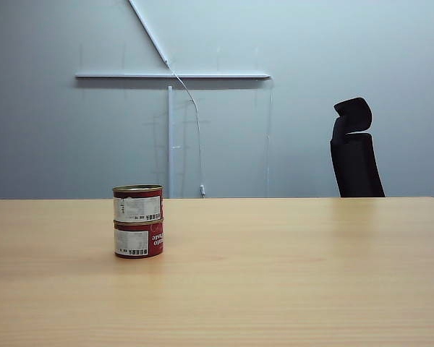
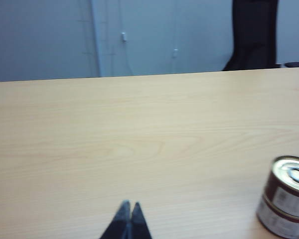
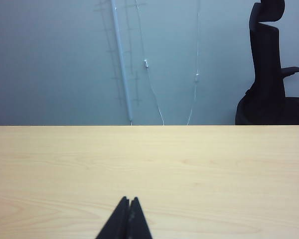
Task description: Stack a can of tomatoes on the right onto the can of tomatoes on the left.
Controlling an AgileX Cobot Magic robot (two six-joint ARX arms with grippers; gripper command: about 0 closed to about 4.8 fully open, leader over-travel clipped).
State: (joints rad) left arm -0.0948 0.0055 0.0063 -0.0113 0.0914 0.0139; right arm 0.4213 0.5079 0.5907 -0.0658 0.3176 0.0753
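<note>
Figure: end state of the stacking task, three views. In the exterior view you saw two cans of tomatoes on the wooden table (image 1: pixel 275 275), left of centre: the upper can (image 1: pixel 137 203) sat squarely on the lower can (image 1: pixel 138 239), rims aligned, both upright, labels facing the camera. No arm entered this view, which suggests you had drawn both back clear of the stack so that nothing could nudge it.

In the left wrist view, the left gripper (image 2: pixel 128 221) was pinched together, fingertips touching and holding nothing, low over bare tabletop. The stack appeared off to one side of it, the top can (image 2: pixel 288 185) showing its pull-tab lid, the can beneath (image 2: pixel 281 224) partly cut off by the frame edge. Gripper and cans stood well apart.

In the right wrist view, the right gripper (image 3: pixel 128 219) was likewise closed on nothing, pointing across empty table toward the wall; neither can was visible there. A black office chair (image 1: pixel 354 150) stood behind the far edge.

Judged from this arrangement, the placement was complete, and the closed, empty fingers fit a rest posture.
</note>
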